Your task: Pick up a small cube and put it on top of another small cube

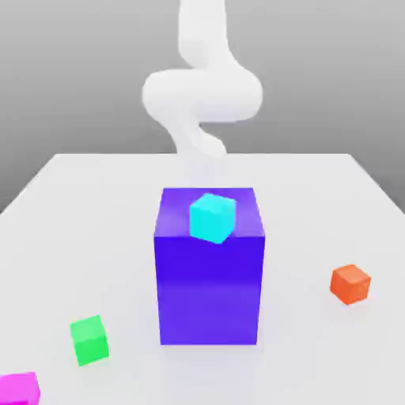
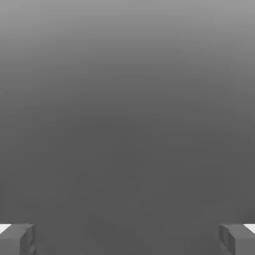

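Note:
The small magenta cube [image 1: 19, 388] lies at the near corner of the table on the exterior view's left, partly cut off by the picture's edge. The small green cube [image 1: 89, 340] rests a little further in, to its right and apart from it. My white arm [image 1: 202, 95] rises behind the big block, and its hand is out of the exterior view, past its top edge. In the hand view my gripper [image 2: 127, 239] is open, its two grey fingertips [image 2: 17, 239] wide apart with only grey background between them. Neither cube shows in that view.
A big blue-purple block [image 1: 210, 293] stands mid-table with a cyan cube [image 1: 213, 217] on its top. An orange cube [image 1: 350, 283] sits on the white table [image 1: 95, 206] at the exterior view's right.

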